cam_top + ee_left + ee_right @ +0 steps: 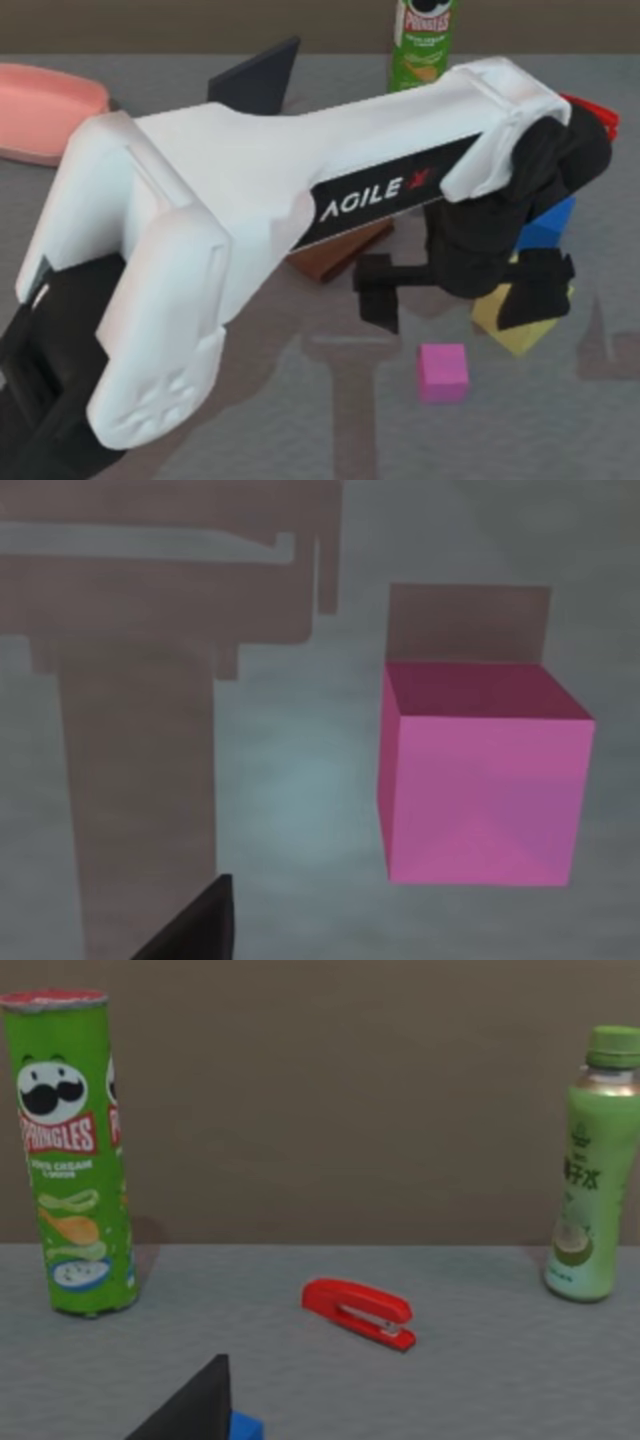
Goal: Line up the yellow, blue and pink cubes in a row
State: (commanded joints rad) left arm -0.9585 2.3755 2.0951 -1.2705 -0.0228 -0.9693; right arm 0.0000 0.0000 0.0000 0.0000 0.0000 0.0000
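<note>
Left claw (465, 290) hangs wide open and empty over the worktop (300, 400), yellow cube (520, 325) and blue cube (548, 228) beside it, pink cube (443, 372) just below.

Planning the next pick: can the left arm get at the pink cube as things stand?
Probably yes. The left gripper hangs just above and beside the pink cube, which sits alone on bare table, apart from the yellow cube; nothing stands between them.

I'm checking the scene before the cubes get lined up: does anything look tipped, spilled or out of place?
Nothing stands out. The Pringles can and green bottle stand upright, the red stapler lies flat between them, and the pink cube sits flat on the table.
</note>
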